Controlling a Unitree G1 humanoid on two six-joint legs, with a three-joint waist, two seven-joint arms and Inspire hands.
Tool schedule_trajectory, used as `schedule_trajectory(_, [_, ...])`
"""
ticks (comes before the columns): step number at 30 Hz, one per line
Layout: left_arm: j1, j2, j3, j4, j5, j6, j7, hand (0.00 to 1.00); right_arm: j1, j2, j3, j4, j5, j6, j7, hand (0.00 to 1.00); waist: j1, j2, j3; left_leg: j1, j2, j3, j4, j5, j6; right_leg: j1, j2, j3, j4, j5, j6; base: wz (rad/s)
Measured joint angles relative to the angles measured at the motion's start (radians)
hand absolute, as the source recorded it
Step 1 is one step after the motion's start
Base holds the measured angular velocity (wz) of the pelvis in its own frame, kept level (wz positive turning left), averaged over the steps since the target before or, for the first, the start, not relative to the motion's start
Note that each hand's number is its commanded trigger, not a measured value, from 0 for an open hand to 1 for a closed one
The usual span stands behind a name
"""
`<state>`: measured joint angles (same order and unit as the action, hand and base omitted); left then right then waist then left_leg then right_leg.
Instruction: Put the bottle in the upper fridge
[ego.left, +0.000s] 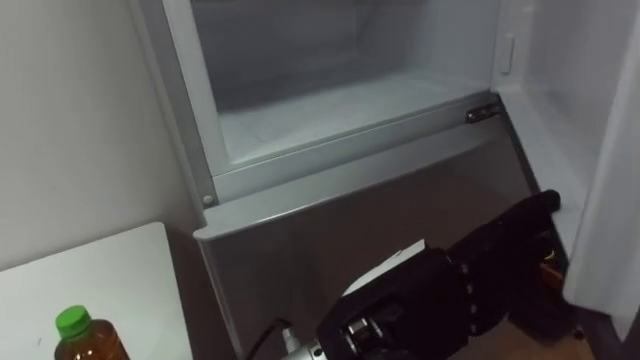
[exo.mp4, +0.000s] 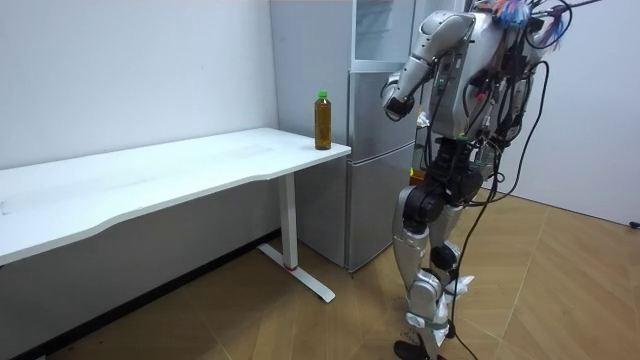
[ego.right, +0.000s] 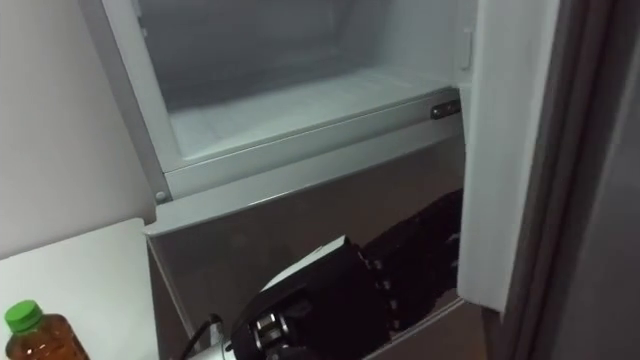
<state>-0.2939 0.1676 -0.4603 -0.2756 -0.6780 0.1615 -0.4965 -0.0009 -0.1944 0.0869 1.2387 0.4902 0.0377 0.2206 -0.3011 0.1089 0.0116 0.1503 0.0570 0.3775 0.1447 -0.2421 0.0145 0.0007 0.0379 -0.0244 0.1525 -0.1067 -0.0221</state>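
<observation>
Bottle (ego.left: 86, 340) stands on the counter (ego.left: 110, 275) corner beside the fridge (exo.mp4: 375, 170), not yet grasped. Upper compartment (ego.left: 330, 115) is open. Left hand (ego.left: 500, 250) hangs low before it, fingers straight, empty. You likely reach left and grip the bottle next.

The bottle (ego.left: 85, 338) stands on the bench (ego.left: 100, 280) corner, left of the fridge (exo.mp4: 372, 170). The upper compartment (ego.left: 330, 110) lies above the lower door (ego.left: 330, 220), and the left robot hand (ego.left: 440, 295) is before that door.
</observation>
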Motion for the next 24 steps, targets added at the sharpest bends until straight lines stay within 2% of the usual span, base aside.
schedule_trajectory(7, [-0.011,0.002,-0.016,0.005,-0.02,0.001,0.0,0.0,0.0,-0.001,0.002,0.0,0.02,0.007,-0.009,0.0,-0.007,0.001,0.0001,0.0,0.002,0.006,-0.001,-0.002,-0.003,-0.006,0.01,0.011,0.002,0.001,-0.002,-0.05])
schedule_trajectory(14, [-0.045,0.0,-0.031,0.024,-0.018,0.001,0.005,0.0,0.0,-0.008,0.002,-0.001,0.019,0.007,-0.021,0.0,-0.01,0.006,0.0,0.008,0.003,0.026,0.0,-0.002,-0.004,-0.006,0.016,0.048,0.003,0.004,-0.003,-0.08])
schedule_trajectory(18, [-0.064,-0.005,-0.033,0.043,-0.018,0.002,0.006,0.0,0.001,-0.01,0.003,-0.002,0.019,0.007,-0.021,0.0,-0.024,0.007,0.0005,0.011,0.004,0.035,0.0,-0.002,-0.004,-0.006,0.015,0.051,0.003,0.004,-0.003,-0.08])
schedule_trajectory(24, [-0.064,-0.008,-0.036,0.069,-0.019,0.005,0.004,0.0,0.0,-0.01,0.009,-0.002,0.021,0.007,-0.025,0.0,-0.024,0.007,0.0012,0.013,0.004,0.046,0.004,-0.002,-0.004,-0.008,0.015,0.053,0.003,0.006,-0.005,-0.05])
